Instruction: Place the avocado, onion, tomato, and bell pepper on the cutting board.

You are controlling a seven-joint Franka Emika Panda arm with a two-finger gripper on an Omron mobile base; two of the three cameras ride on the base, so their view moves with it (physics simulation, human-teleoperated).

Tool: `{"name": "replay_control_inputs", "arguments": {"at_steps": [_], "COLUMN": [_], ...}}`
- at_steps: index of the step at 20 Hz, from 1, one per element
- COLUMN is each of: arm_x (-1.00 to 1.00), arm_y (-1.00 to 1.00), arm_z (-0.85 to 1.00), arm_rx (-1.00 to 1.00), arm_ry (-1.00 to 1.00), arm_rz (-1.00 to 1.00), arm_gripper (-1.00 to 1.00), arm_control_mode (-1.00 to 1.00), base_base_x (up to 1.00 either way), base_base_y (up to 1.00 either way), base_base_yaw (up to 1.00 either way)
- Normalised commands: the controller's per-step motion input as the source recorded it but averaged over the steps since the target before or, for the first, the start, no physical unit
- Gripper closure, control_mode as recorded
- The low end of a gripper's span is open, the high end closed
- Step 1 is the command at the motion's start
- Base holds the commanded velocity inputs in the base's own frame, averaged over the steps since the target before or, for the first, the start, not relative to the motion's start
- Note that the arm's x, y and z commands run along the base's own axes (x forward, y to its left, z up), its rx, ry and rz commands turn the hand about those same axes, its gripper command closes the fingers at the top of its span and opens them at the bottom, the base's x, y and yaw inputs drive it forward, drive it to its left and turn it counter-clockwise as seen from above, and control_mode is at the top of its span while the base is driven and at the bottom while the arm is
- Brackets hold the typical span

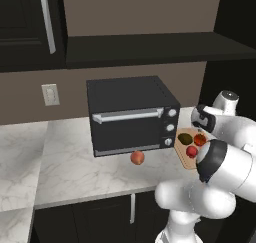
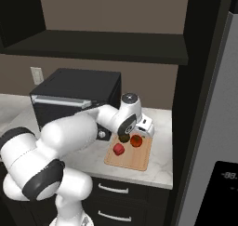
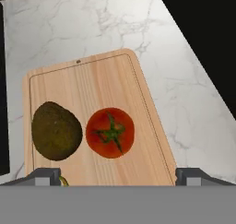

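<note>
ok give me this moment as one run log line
claw: open, above cutting board | on board: avocado, tomato, bell pepper | onion: on counter by toaster oven | next: likely onion

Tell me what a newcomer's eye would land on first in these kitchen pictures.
First, the wooden cutting board on the marble counter, carrying the dark avocado beside the tomato, with a crimson piece nearer the counter's front edge. Next, the white arm's open claw hovering over that board. Then the orange-pink onion, alone on the counter in front of the black toaster oven.
</note>
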Motion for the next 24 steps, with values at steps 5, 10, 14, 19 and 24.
{"name": "replay_control_inputs", "arguments": {"at_steps": [5,10,14,19,24], "arm_x": [-0.44,-0.24,-0.42,-0.51,-0.3], "arm_y": [0.29,0.18,0.07,0.39,0.64], "arm_z": [0.44,0.15,0.0,0.01,0.02], "arm_rx": [-0.01,0.0,0.0,0.0,-0.01], "arm_ry": [0.0,0.0,-0.08,-0.08,-0.02], "arm_rz": [-0.02,-0.01,0.02,0.05,0.08], "arm_gripper": [-1.0,-1.0,-1.0,-1.0,-1.0], "arm_control_mode": [-1.0,-1.0,-1.0,-1.0,-1.0], "base_base_x": [0.0,0.0,0.0,0.0,0.0], "base_base_y": [0.0,0.0,0.0,0.0,0.0], "base_base_yaw": [0.0,0.0,0.0,0.0,0.0]}}
